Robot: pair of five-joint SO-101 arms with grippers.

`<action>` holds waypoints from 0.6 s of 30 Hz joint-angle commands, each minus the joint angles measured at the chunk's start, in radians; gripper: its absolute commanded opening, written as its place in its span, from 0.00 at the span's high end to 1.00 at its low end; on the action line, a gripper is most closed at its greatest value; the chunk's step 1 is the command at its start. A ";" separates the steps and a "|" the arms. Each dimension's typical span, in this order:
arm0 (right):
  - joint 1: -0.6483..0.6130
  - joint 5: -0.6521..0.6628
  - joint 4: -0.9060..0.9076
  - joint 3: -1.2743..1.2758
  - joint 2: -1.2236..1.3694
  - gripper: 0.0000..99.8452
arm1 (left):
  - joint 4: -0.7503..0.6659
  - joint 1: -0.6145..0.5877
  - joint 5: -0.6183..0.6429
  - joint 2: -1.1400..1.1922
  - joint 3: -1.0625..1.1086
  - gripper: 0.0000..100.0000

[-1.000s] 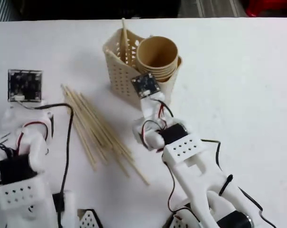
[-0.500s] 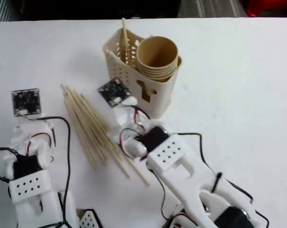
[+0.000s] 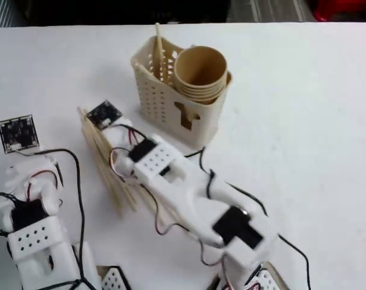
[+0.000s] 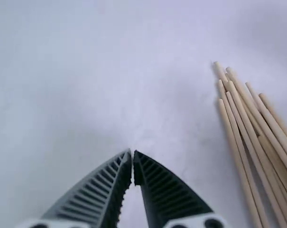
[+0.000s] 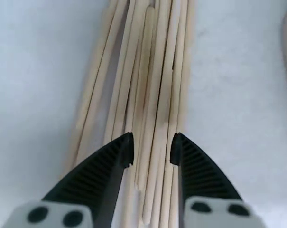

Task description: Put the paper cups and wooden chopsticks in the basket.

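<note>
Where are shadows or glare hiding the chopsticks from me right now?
High view: no glare on the chopsticks, the table bright and evenly lit. Right wrist view: thin dark shadows in the gaps between sticks, by the right gripper. Left wrist view: stick ends evenly lit, no glare.

Matt wooden chopsticks (image 5: 152,95); perforated plastic basket (image 3: 151,99)

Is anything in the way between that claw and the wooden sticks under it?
Nothing visible is. The right gripper hangs right over the chopsticks, jaws open, with bare sticks showing between them.
</note>
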 commanded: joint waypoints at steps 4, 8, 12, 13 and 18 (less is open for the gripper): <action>-0.005 0.009 0.005 -0.115 0.108 0.86 | -0.060 -0.005 0.011 -0.016 0.026 0.96; 0.007 0.012 0.002 -0.115 0.147 0.89 | -0.060 -0.005 0.011 -0.018 0.026 0.96; 0.030 0.014 0.005 -0.115 0.150 0.98 | -0.060 -0.005 0.011 -0.018 0.029 0.96; 0.038 0.012 0.007 -0.112 0.150 0.97 | -0.061 -0.005 0.011 -0.018 0.029 0.96; 0.061 0.011 0.051 -0.112 0.136 0.98 | -0.061 -0.005 0.009 -0.018 0.032 0.96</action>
